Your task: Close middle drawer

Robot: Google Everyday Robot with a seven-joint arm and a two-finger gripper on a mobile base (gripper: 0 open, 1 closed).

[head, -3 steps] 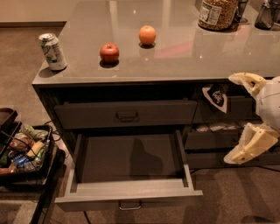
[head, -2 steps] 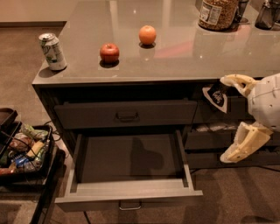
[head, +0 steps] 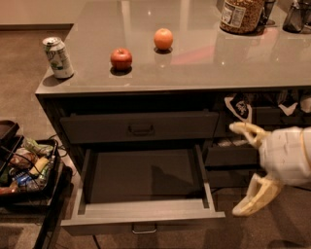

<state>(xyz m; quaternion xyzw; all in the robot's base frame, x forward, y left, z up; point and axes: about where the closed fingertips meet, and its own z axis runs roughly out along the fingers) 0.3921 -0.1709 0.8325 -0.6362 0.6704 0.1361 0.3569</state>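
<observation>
The middle drawer is pulled far out from the dark grey cabinet. Its long shallow box is empty and its small pull handle hangs on the front, near the bottom of the view. My gripper is open at the right of the drawer, level with its right side wall and apart from it. One pale finger is up and the other is down. It holds nothing. The top drawer above is nearly shut.
On the counter stand a soda can, a red apple, an orange and a jar. A black rack with snack packets stands at the left on the floor. Open shelves with bags lie behind the gripper.
My gripper has moved left, closer to the open drawer's right side. The drawer has not moved.
</observation>
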